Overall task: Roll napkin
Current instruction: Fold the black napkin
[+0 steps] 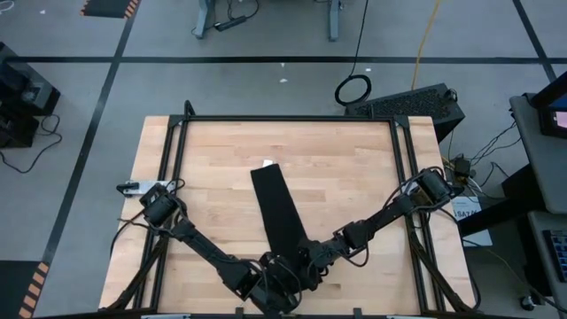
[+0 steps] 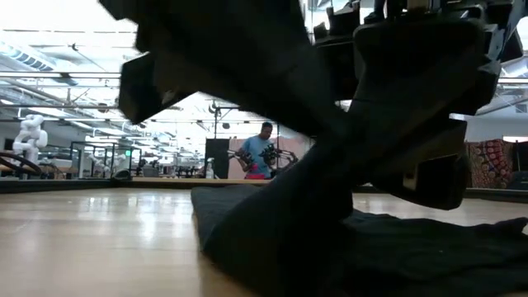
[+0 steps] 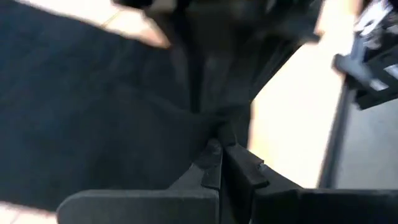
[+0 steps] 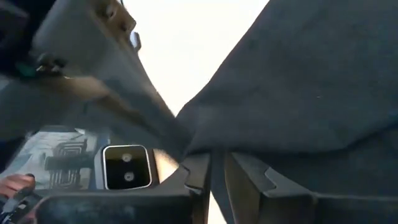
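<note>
- Black cloth, the napkin (image 1: 279,213), is lying as a long strip down the middle of the wooden tabletop (image 1: 354,168), its near end lifted.
- The left gripper (image 3: 219,146) and right gripper (image 4: 216,163) are both pinching that end closed; uneven pulling is risking a skewed, loose roll.
- Thin fabric is likely slipping free.

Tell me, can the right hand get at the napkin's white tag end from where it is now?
Probably not right away: the right hand is shut on the napkin at its near end, beside the left hand; the white tag lies at the far end.
</note>
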Controlling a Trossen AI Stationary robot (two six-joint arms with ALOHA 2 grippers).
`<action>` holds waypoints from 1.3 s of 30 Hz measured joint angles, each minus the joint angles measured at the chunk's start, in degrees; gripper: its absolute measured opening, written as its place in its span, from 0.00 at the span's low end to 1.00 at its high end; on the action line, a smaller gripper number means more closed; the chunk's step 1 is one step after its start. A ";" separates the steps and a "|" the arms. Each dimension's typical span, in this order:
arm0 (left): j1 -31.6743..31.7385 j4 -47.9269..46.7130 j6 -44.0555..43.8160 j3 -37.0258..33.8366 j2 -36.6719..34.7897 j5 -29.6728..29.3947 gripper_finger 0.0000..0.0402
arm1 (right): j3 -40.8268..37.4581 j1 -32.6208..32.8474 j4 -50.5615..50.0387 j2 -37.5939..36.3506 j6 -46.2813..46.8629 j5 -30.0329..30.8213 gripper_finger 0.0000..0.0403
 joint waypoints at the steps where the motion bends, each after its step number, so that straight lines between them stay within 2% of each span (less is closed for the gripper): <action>1: -0.02 -1.19 -0.43 0.00 0.00 0.00 0.02 | 0.00 -0.01 -0.13 0.00 0.24 -0.01 0.09; 8: -0.42 -3.93 -1.28 0.00 -2.22 -0.77 0.01 | 0.00 -0.31 -1.55 -0.09 1.27 -3.65 0.09; 14: -0.42 -11.67 -1.04 0.09 -6.50 -5.27 0.01 | -0.04 -1.48 -12.12 -4.88 -2.56 -3.74 0.09; 17: -0.11 -13.82 1.51 0.00 -7.63 -6.63 0.01 | -0.09 -1.60 -18.79 -8.57 -5.98 -0.80 0.09; 20: 0.70 -12.75 4.99 0.02 -8.28 -6.39 0.00 | -0.04 1.03 -21.70 -11.31 -6.07 6.66 0.09; 23: 1.32 -9.32 7.62 0.02 -8.28 -5.91 0.00 | -0.04 5.23 -18.64 -11.26 -2.08 15.13 0.09; 28: 1.48 -4.17 9.18 0.02 -8.28 -5.68 0.00 | -0.02 9.15 -4.69 -5.90 4.58 25.80 0.09; 33: 2.19 -1.53 12.47 0.03 -8.28 -5.81 0.00 | -0.02 9.52 6.34 1.22 8.38 26.81 0.09; 39: 2.99 -1.94 14.01 0.20 -8.28 -5.30 0.00 | -0.02 9.35 13.67 6.11 8.92 26.79 0.09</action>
